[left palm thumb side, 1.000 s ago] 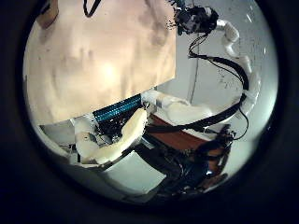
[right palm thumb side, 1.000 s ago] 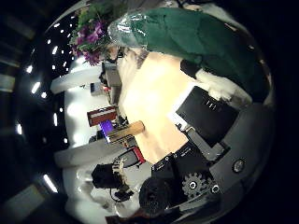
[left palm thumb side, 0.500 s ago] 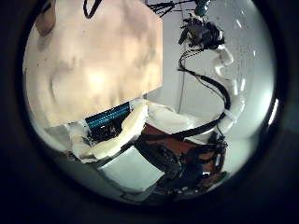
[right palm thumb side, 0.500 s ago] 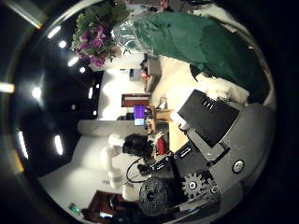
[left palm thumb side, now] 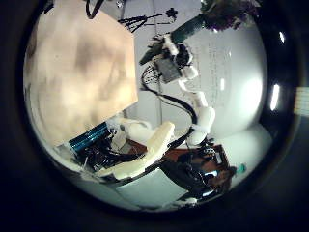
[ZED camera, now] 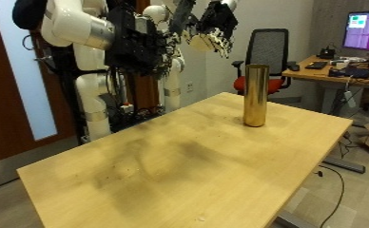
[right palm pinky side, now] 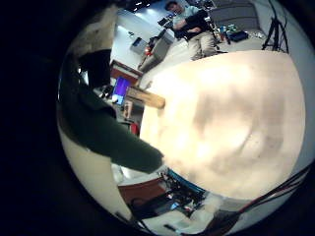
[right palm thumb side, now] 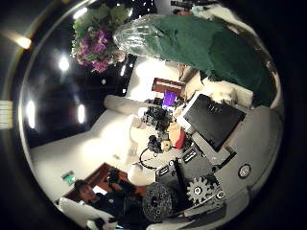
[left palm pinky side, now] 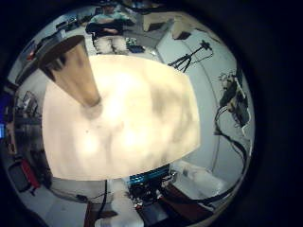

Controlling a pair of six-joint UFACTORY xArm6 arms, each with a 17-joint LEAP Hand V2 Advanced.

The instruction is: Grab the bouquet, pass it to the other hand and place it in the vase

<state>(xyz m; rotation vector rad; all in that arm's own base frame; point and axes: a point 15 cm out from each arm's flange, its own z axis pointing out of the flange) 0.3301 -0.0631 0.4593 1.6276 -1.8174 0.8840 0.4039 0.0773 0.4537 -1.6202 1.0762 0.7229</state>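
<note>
Both hands are raised high above the table's far side in the outside view, one hand beside another hand. The gold cylinder vase stands upright near the table's far corner, well below them. The bouquet, in dark green wrap with purple flowers, lies across my right hand, whose fingers curl round its stem end. My left hand holds nothing, its fingers relaxed. Its thumb side view shows the right hand with the bouquet a short way off. The vase also shows under the left palm.
The light wooden table spreads below both hands, with the vase alone on it. A desk with a monitor and an office chair stand behind the table's far edge.
Both palm views have swung away from the table. The right hand with the bouquet now shows larger and closer in the left thumb side view. The bouquet stays in the right hand.
</note>
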